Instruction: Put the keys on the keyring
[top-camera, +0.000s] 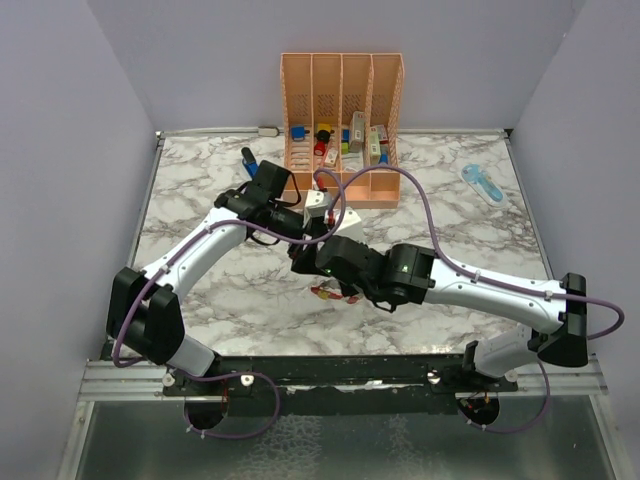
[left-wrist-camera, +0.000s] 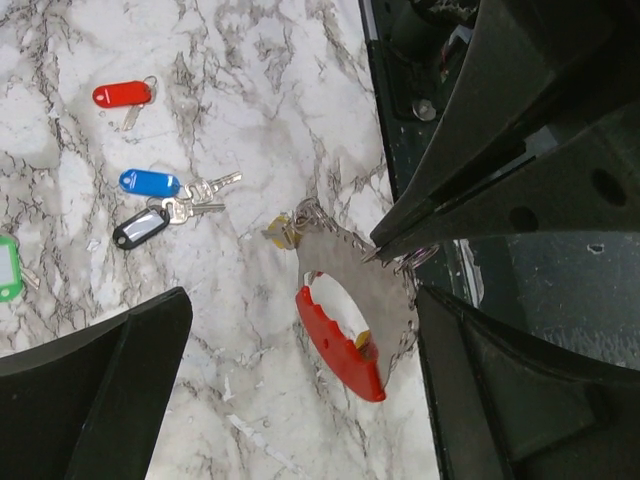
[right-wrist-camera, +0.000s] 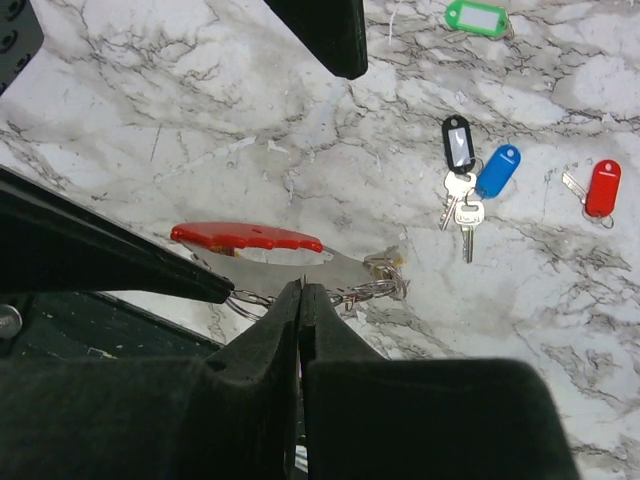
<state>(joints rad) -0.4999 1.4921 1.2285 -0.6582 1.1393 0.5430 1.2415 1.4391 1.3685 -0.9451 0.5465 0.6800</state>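
The keyring is a red curved grip on a grey metal plate, well above the marble. My right gripper is shut on the plate's edge. A yellow-headed key hangs from small rings at the plate's end. Loose keys lie on the table: red tag, blue tag, black tag, green tag. My left gripper is open and straddles the keyring without touching it. In the top view both wrists meet mid-table and cover most of the keys.
A peach slotted organizer with small coloured items stands at the back centre. A blue pen-like tool lies to its left, a light blue object at the back right. Grey walls enclose the table.
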